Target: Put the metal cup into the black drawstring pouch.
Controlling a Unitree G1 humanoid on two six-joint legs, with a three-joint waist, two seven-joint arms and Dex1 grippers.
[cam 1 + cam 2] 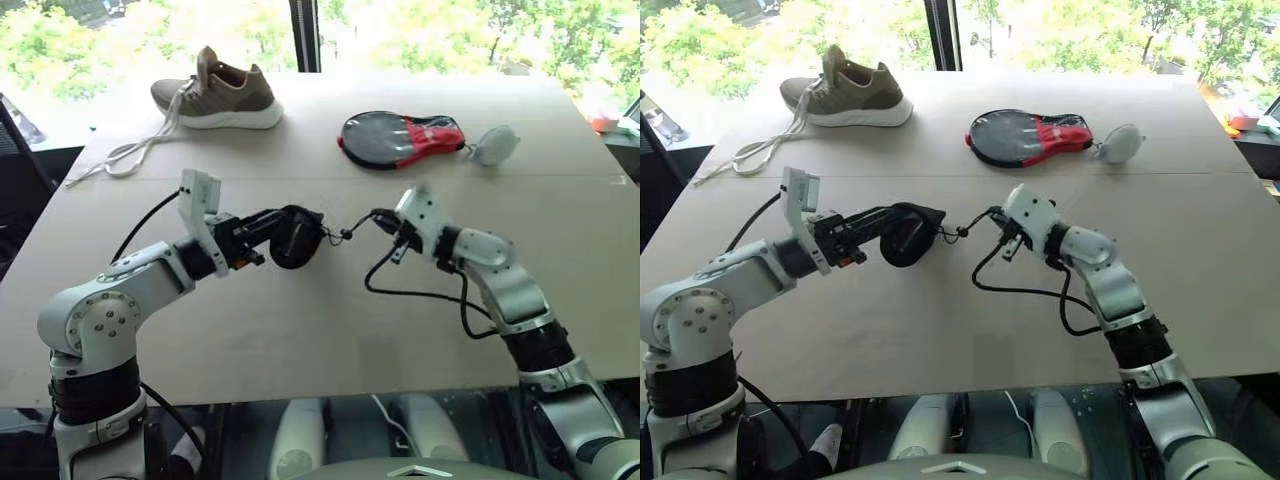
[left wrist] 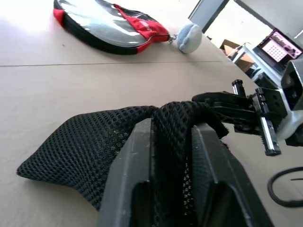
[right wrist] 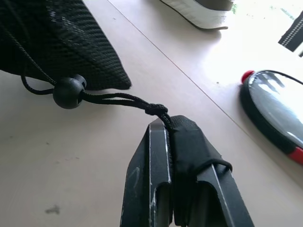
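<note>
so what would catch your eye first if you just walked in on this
The black pouch held up over the middle of the table between both arms: the left gripper clamps its bunched mesh, while the right gripper is shut on the cord's tab, the cord running taut between them. Behind, at the far edge, a shoe on the left and a black-and-red case to its right.

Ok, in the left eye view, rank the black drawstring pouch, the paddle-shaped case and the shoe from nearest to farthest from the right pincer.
1. The black drawstring pouch: just left of the right pincer, joined to it by the cord the pincer holds.
2. The black-and-red paddle-shaped case: behind it, toward the table's far side.
3. The shoe: far back left corner.
</note>
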